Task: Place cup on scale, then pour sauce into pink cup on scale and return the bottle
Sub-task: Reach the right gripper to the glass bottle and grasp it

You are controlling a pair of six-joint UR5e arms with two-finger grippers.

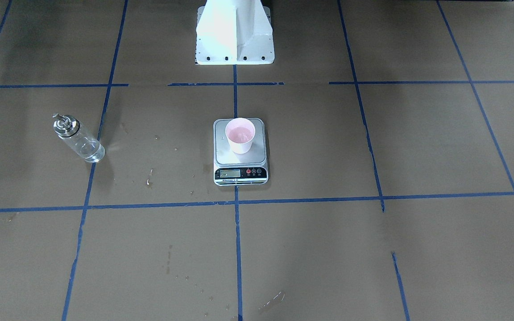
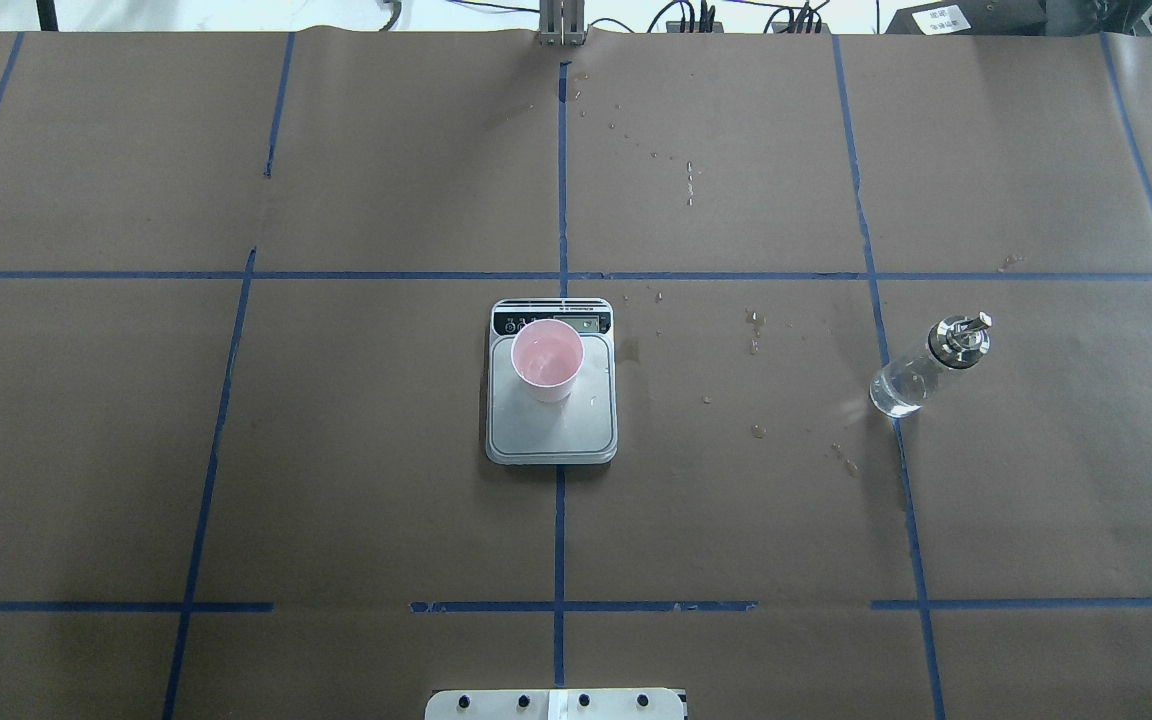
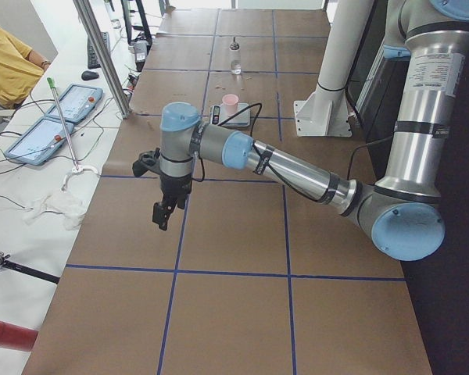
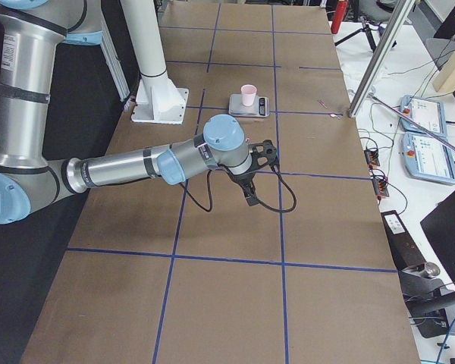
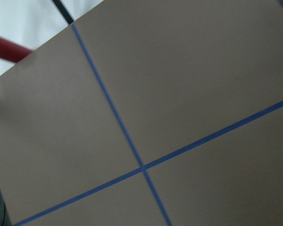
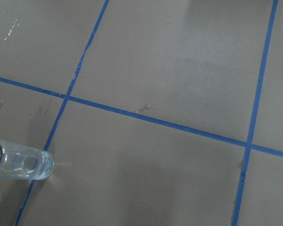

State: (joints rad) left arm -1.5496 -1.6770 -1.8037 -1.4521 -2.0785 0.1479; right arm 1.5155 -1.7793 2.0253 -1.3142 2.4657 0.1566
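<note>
The pink cup (image 1: pixel 240 135) (image 2: pixel 547 360) stands upright on the scale (image 1: pixel 225 157) (image 2: pixel 551 432) at the table's middle, on the half nearest the display strip. Its inside has a mottled, glossy look. The clear glass bottle (image 1: pixel 78 139) (image 2: pixel 926 367) with its silver cap stands upright on the robot's right, far from the scale; its base shows in the right wrist view (image 6: pixel 20 165). My left gripper (image 3: pixel 162 212) and right gripper (image 4: pixel 252 199) each hang over bare paper, away from all objects. They show only in the side views; the left one is open, but I cannot tell whether the right one is open or shut.
Brown paper with a blue tape grid covers the table. Small wet spots (image 2: pixel 754 330) lie between scale and bottle. The white robot pedestal (image 1: pixel 234 31) stands behind the scale. A person's yellow sleeve (image 3: pixel 8 62), tablets (image 3: pixel 55 117) and cables sit beyond the table's far side.
</note>
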